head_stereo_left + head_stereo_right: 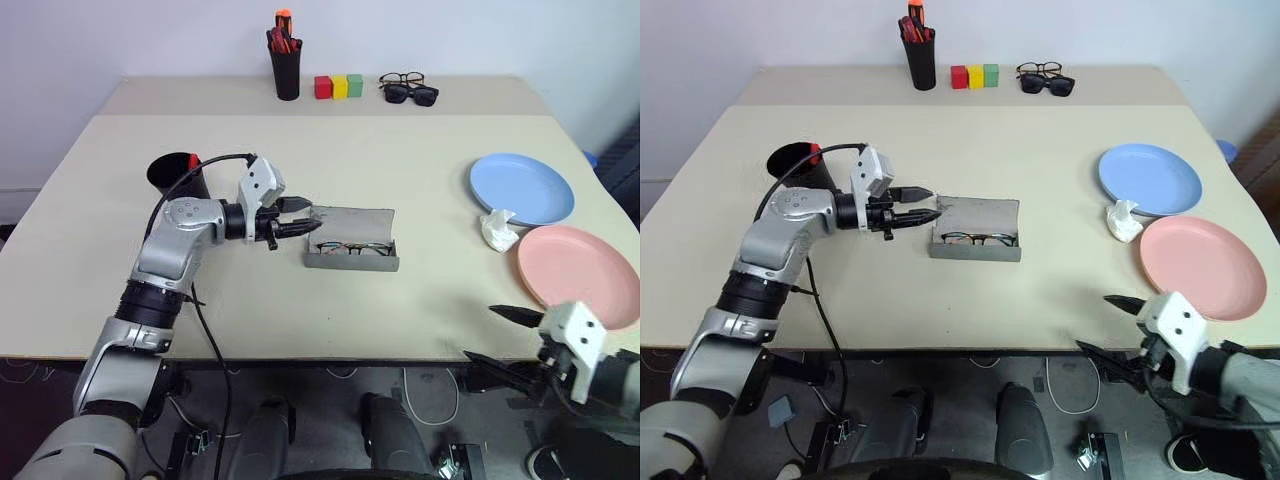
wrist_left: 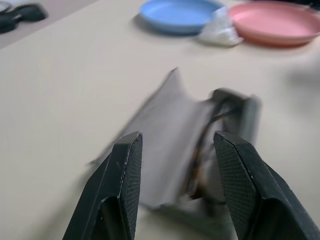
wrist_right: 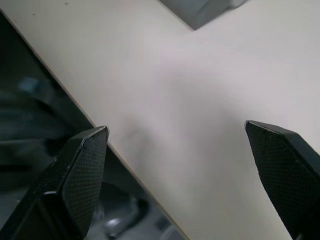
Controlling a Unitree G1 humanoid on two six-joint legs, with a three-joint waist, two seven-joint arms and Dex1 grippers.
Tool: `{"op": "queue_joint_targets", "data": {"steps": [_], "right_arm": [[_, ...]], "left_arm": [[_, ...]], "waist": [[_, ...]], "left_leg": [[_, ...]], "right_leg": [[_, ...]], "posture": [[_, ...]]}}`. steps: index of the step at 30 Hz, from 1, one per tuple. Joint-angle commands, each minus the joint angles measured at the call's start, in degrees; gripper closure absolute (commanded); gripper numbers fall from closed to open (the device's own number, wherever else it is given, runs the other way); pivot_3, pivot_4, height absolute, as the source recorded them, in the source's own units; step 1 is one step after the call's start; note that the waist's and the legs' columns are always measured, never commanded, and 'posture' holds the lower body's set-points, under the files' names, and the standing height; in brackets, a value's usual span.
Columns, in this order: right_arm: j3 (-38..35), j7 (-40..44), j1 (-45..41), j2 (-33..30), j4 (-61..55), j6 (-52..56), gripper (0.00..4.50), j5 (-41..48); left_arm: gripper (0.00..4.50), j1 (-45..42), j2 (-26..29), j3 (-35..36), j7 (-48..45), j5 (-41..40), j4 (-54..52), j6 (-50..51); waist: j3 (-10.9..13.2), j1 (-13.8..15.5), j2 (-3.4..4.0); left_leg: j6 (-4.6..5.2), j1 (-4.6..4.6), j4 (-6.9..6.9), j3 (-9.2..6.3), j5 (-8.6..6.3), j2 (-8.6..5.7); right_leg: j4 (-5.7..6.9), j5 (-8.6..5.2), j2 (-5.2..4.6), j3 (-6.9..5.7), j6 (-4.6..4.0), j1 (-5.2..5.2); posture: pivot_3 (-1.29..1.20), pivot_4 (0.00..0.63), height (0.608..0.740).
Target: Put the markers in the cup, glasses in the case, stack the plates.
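Observation:
The grey case (image 1: 352, 258) lies open mid-table, lid (image 2: 165, 145) raised, with the thin wire-framed glasses (image 1: 348, 247) inside. My left gripper (image 1: 303, 218) points at the case's left end, open, nothing between its fingers (image 2: 125, 185); I cannot tell if it touches the lid. Behind that arm stands the black cup (image 1: 176, 176), and a marker's red cap (image 1: 192, 160) shows at its rim. The light blue plate (image 1: 522, 188) and the pink plate (image 1: 580, 275) lie side by side at the right. My right gripper (image 1: 1098, 322) hangs wide open off the table's front edge, empty.
A crumpled white tissue (image 1: 498, 230) lies between the plates. At the back stand a black holder of red and orange pens (image 1: 285, 62), red, yellow and green blocks (image 1: 339, 86), another pair of clear glasses (image 1: 402, 78) and black sunglasses (image 1: 413, 95).

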Motion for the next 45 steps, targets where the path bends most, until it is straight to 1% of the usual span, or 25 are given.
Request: {"op": "queue_joint_targets", "data": {"steps": [1, 4, 9, 10, 12, 15, 19, 22, 26, 28, 30, 36, 40, 44, 45], "right_arm": [[-8.59, 1.72, 2.95, 1.64, -2.81, -2.89, 0.04, 1.24], [-13.31, 1.86, 5.25, 2.9, -4.29, -2.14, 0.04, 2.43], [-16.62, 1.23, 7.3, 4.19, -6.76, -0.08, 0.04, 4.17], [-17.02, 1.03, 7.54, 4.46, -7.33, 0.27, 0.04, 4.5], [-17.68, 0.77, 7.95, 4.95, -8.39, 0.97, 0.04, 5.11], [-18.02, 0.24, 8.6, 5.83, -9.51, 1.51, 0.04, 5.65], [-17.06, -1.61, 8.17, 6.96, -11.4, 2.52, 0.04, 6.4], [-16.12, -2.77, 7.52, 7.06, -12.31, 3.39, 0.04, 6.75], [-14.68, -3.73, 6.26, 6.64, -13.18, 4.71, 0.04, 8.33], [-13.86, -3.92, 5.65, 6.27, -13.37, 5.12, 0.04, 8.57], [-12.45, -3.75, 5.04, 5.93, -12.65, 4.68, 0.04, 7.4], [-9.86, -4.64, 2.99, 6.04, -11.55, 4.66, 0.04, 6.62], [-8.74, -5.17, 1.93, 6.04, -11.37, 4.88, 0.04, 6.42], [-7.96, -5.68, 0.88, 5.82, -11.18, 5.2, 0.04, 6.37], [-7.88, -5.75, 0.56, 5.69, -11.1, 5.28, 0.04, 6.38]], "left_arm": [[2.22, -4.0, 0.05, -0.18, -2.5, 2.07, 5.0, -4.19], [2.22, -6.75, -0.54, -0.81, -4.97, 3.21, 10.13, -6.44], [2.22, -11.2, -2.22, -1.07, -7.51, 5.25, 18.61, -10.05], [2.48, -12.45, -2.42, -1.16, -8.34, 5.69, 20.51, -10.05], [3.13, -14.64, -2.9, -1.31, -9.31, 6.7, 23.72, -11.22], [4.44, -19.92, -5.58, -1.44, -6.14, 9.65, 31.58, -14.78], [4.44, -26.36, -9.71, -4.23, -1.91, 15.84, 41.0, -19.72], [4.44, -30.34, -12.97, -7.86, 2.09, 21.91, 47.13, -24.59], [4.44, -33.96, -16.46, -11.16, 7.55, 28.13, 52.98, -27.54], [4.44, -34.92, -17.4, -12.99, 10.33, 31.3, 54.9, -28.84], [4.44, -35.69, -17.89, -15.37, 15.25, 35.2, 56.52, -29.43], [4.44, -37.11, -18.27, -17.19, 21.06, 40.71, 58.57, -29.8], [4.44, -36.94, -19.17, -17.21, 19.39, 42.04, 58.9, -31.51], [4.44, -36.33, -20.86, -14.13, 11.81, 39.31, 59.17, -30.29], [4.44, -36.38, -21.33, -12.25, 8.02, 37.38, 59.25, -28.69]], "waist": [[0.01, 0.06, -0.02], [0.0, 0.15, -0.02], [0.02, 0.13, -0.04], [0.02, 0.11, -0.05], [0.03, 0.03, -0.05], [0.04, 0.24, -0.08], [0.05, 1.22, -0.1], [0.07, 1.33, -0.14], [0.12, 1.23, -0.22], [0.13, 1.22, -0.24], [0.14, 1.21, -0.25], [0.17, 1.32, -0.3], [0.17, 1.36, -0.3], [0.17, 1.41, -0.3], [0.17, 1.38, -0.3]], "left_leg": [[0.0, -0.01, -0.01, -0.01, 0.0, 0.0], [0.0, -0.03, -0.03, -0.02, 0.0, 0.0], [0.0, -0.04, -0.02, -0.02, 0.0, 0.0], [0.0, -0.04, -0.01, -0.01, 0.0, 0.0], [0.0, -0.05, -0.02, -0.01, -0.01, 0.0], [0.0, -0.08, -0.02, -0.03, -0.01, 0.0], [0.0, -0.13, 0.0, -0.01, -0.01, -0.03], [0.0, -0.17, 0.0, -0.01, -0.01, -0.03], [0.01, -0.22, -0.01, -0.01, -0.01, -0.04], [0.01, -0.23, -0.01, -0.01, -0.02, -0.03], [0.01, -0.22, -0.02, 0.0, -0.02, -0.03], [0.0, -0.27, 0.0, -0.01, -0.02, -0.03], [0.0, -0.32, -0.01, -0.03, -0.02, -0.04], [0.0, -0.41, 0.02, -0.03, -0.02, -0.05], [0.0, -0.41, 0.02, -0.03, -0.02, -0.05]], "right_leg": [[-0.01, 0.0, 0.0, 0.0, 0.0, 0.0], [-0.04, 0.0, 0.0, -0.01, 0.0, 0.0], [-0.05, -0.01, -0.01, -0.01, -0.01, 0.0], [-0.05, -0.01, -0.01, -0.01, -0.01, 0.0], [-0.07, -0.01, -0.01, -0.02, -0.01, 0.0], [-0.08, -0.01, -0.01, -0.03, 0.0, -0.02], [-0.14, -0.01, -0.03, -0.03, 0.03, -0.02], [-0.17, -0.01, -0.04, -0.05, 0.07, -0.04], [-0.22, 0.06, -0.04, -0.07, 0.22, -0.06], [-0.22, 0.07, -0.04, -0.08, 0.24, -0.08], [-0.22, 0.07, -0.04, -0.08, 0.25, -0.08], [-0.23, 0.08, -0.05, -0.09, 0.28, -0.08], [-0.22, 0.08, -0.04, -0.12, 0.31, -0.12], [-0.22, 0.08, -0.05, -0.14, 0.31, -0.16], [-0.22, 0.08, -0.05, -0.14, 0.31, -0.16]], "posture": [[0.0, 0.15, 0.739], [0.0, 0.15, 0.739], [0.0, 0.15, 0.739], [0.0, 0.15, 0.739], [0.0, 0.15, 0.739], [0.0, 0.15, 0.739], [0.0, 0.15, 0.739], [0.0, 0.15, 0.739], [0.0, 0.15, 0.739], [0.0, 0.15, 0.739], [0.0, 0.15, 0.739], [0.0, 0.15, 0.739], [0.0, 0.15, 0.739], [0.0, 0.15, 0.739], [0.0, 0.15, 0.739]]}}
